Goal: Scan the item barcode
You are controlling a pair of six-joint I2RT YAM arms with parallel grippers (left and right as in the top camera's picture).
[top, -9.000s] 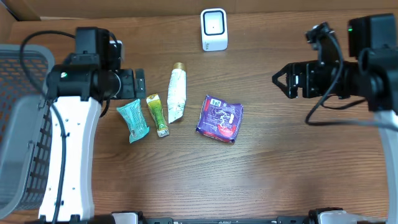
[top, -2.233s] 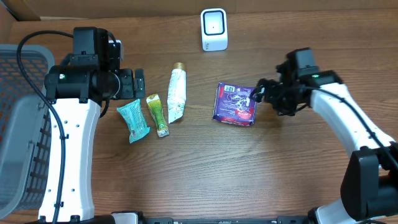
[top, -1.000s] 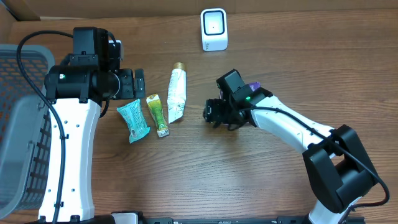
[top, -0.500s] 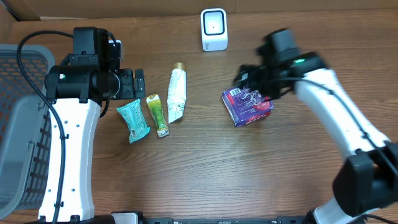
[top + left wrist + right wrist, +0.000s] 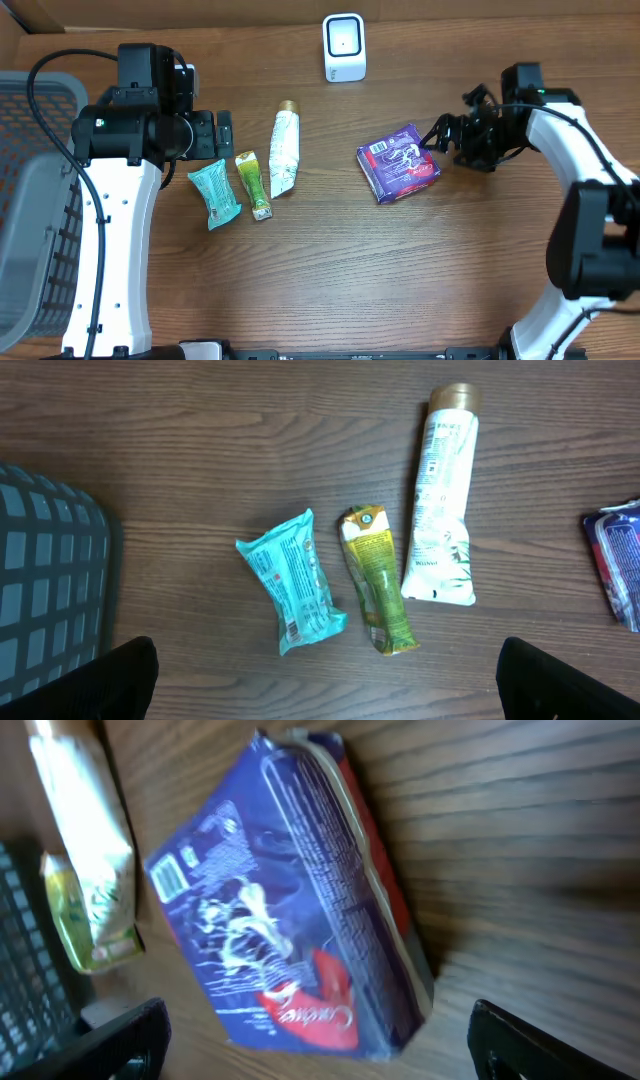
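The purple packet (image 5: 399, 170) lies flat on the counter (image 5: 320, 290), right of centre. It is tilted, with its white barcode patch (image 5: 170, 877) facing up near one corner. The scanner (image 5: 344, 47) stands well apart from it at the far edge.

Half a second ago the right gripper (image 5: 445, 138) was over the packet's far corner. Now it has drawn back to the right and sits just beside the packet without touching it. Its jaws are spread wide with nothing between them. The packet has not moved in that half second. Compared with the first frame, though, it lies further right and is turned to a new angle.

On the left nothing has changed. The left gripper (image 5: 226, 135) hangs above the counter with its jaws spread wide and empty. The tube (image 5: 285, 150), the green sachet (image 5: 253, 184) and the teal pack (image 5: 213, 194) lie side by side in a row where they were. The basket (image 5: 35, 110) stays at the left edge.
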